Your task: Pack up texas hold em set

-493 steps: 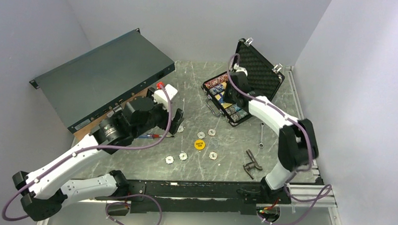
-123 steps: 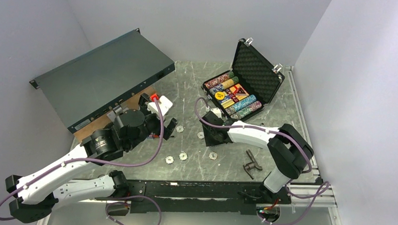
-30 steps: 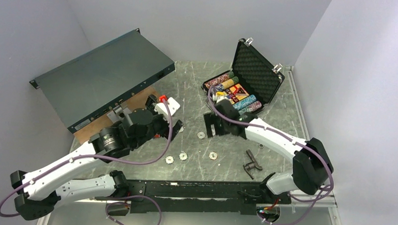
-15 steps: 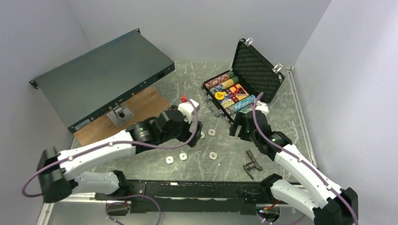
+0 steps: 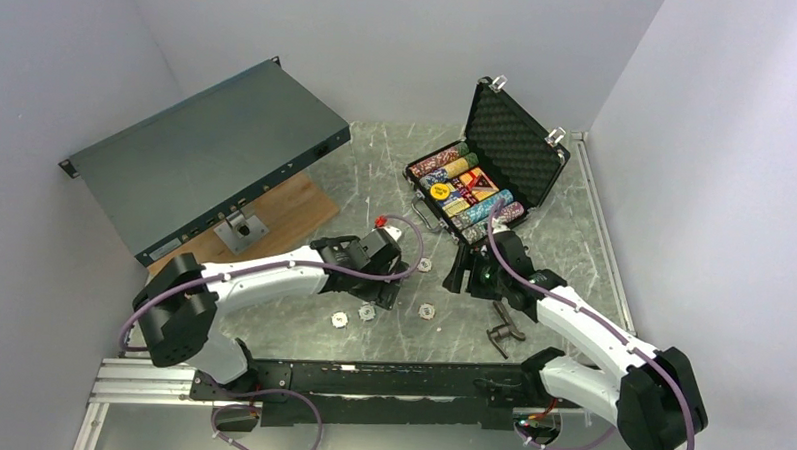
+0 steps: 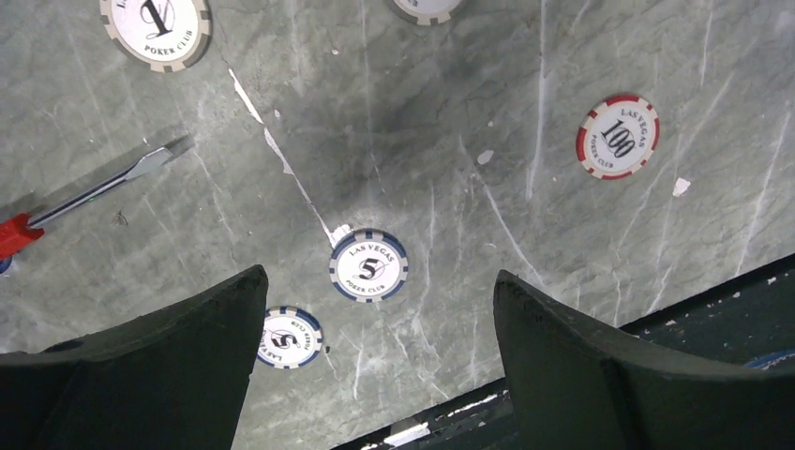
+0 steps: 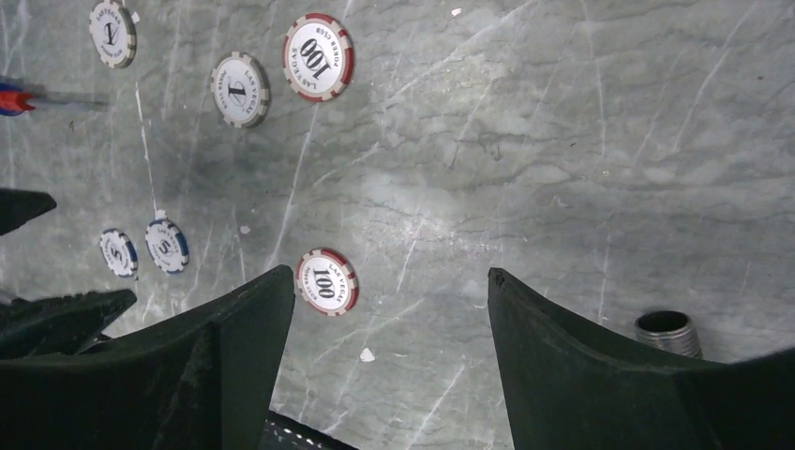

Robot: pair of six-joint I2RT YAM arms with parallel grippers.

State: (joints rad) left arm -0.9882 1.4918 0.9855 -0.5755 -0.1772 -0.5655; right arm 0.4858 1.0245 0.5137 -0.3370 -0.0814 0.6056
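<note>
Both tools hang spread and empty over loose chips, so the step in hand looks like lifting them off the table. The left gripper straddles a blue 5 chip, well centred; a second blue chip lies close against one finger and could get nudged. The right gripper has a red 100 chip just inside one finger, so it should probably shift sideways until the chip sits midway. These chips lie flat and thin on hard stone: the tips likely need to come down until they touch the table, then close across the chip's width. The arms are near each other at the near middle, so one pick at a time seems safer. The briefcase stands open at the far right, lid up. The screwdriver and threaded fitting stay out
</note>
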